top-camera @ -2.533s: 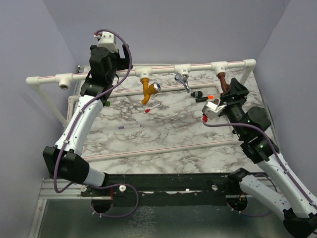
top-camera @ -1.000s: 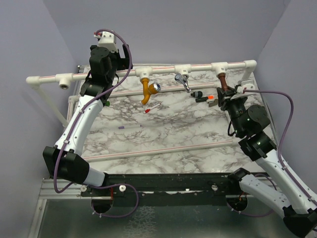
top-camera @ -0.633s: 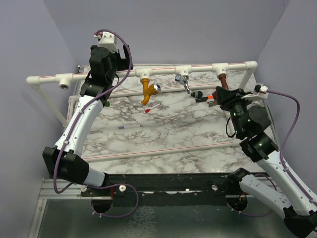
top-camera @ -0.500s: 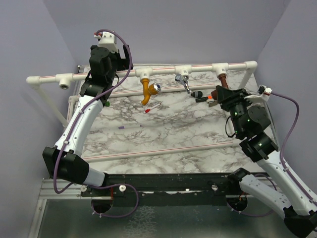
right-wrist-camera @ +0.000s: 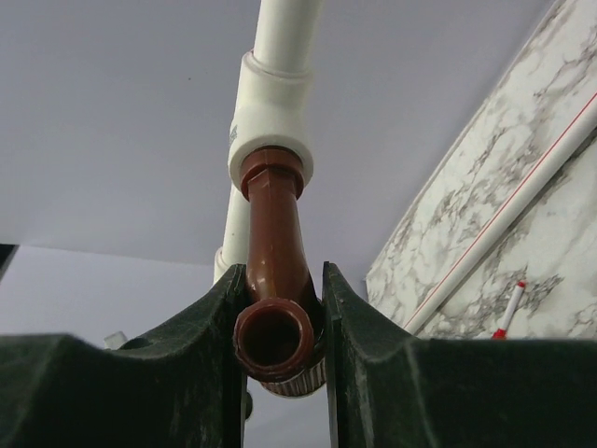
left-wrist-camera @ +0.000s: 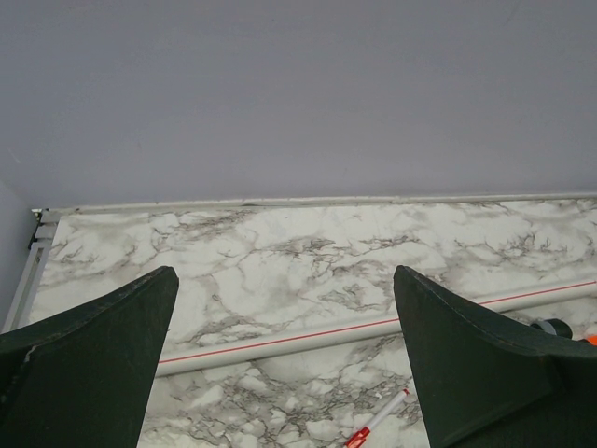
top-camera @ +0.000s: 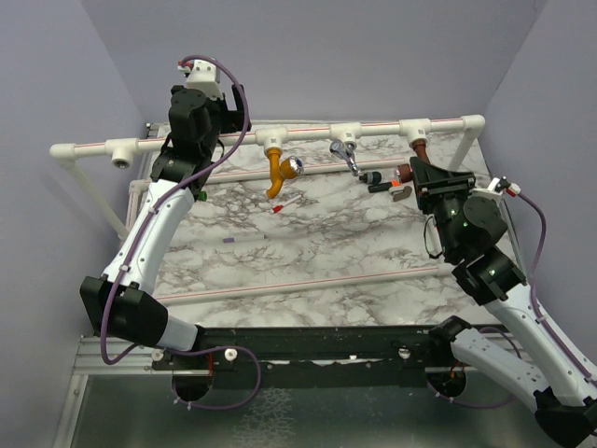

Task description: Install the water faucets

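A white pipe (top-camera: 308, 133) with tee sockets runs along the back of the marble table (top-camera: 308, 243). Three water faucets hang from it: a mustard-orange one (top-camera: 273, 173) with a chrome knob, a silver-grey one (top-camera: 344, 155), and a dark brown one (top-camera: 421, 150) at the right. My right gripper (top-camera: 417, 174) is shut on the brown faucet (right-wrist-camera: 275, 224). Both fingers (right-wrist-camera: 210, 336) press its spout just below the tee socket (right-wrist-camera: 272, 117). My left gripper (left-wrist-camera: 284, 364) stands wide open with nothing in it, high at the back left by the pipe.
Small black-and-orange pieces (top-camera: 380, 182) lie on the table left of my right gripper. A red-and-white pen (top-camera: 284, 203), a purple pen (top-camera: 244, 239) and a thin pipe (top-camera: 298, 283) also lie on the marble. The leftmost tee socket (top-camera: 121, 158) stands open. Walls close in on three sides.
My right wrist has turned about the brown faucet, its camera swinging from the left side over to the right, jaws now shut on the faucet. The left arm has not moved.
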`<state>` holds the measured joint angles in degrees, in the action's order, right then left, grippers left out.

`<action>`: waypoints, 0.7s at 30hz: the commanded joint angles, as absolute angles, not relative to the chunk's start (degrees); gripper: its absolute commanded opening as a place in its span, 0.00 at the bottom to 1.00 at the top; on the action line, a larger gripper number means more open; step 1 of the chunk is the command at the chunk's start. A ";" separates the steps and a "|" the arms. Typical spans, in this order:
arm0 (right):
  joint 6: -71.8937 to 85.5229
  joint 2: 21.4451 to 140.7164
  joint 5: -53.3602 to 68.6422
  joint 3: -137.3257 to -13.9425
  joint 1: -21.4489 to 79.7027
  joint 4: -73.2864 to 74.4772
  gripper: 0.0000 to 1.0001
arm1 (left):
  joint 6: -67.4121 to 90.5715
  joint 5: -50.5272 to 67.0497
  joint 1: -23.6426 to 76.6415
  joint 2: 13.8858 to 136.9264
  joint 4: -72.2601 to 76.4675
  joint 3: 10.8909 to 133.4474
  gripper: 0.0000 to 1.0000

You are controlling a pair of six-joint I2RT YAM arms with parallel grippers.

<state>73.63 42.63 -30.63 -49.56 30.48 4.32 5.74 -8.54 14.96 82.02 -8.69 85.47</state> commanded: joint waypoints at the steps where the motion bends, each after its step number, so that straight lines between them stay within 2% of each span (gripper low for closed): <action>1: 90.35 40.09 -34.64 -54.43 30.53 -0.42 0.00 | 5.33 -7.78 14.94 84.14 -14.77 83.76 0.99; 12: 88.98 39.41 -35.51 -55.95 30.59 2.09 0.02 | 5.36 -7.82 14.94 84.21 -14.77 83.76 0.99; 16: 88.54 39.35 -35.62 -56.04 30.53 3.89 0.14 | 5.33 -7.82 14.94 84.20 -14.77 83.75 0.99; 21: 87.75 38.70 -36.45 -56.75 30.53 5.92 0.38 | 5.28 -7.82 14.94 84.42 -14.74 83.76 0.99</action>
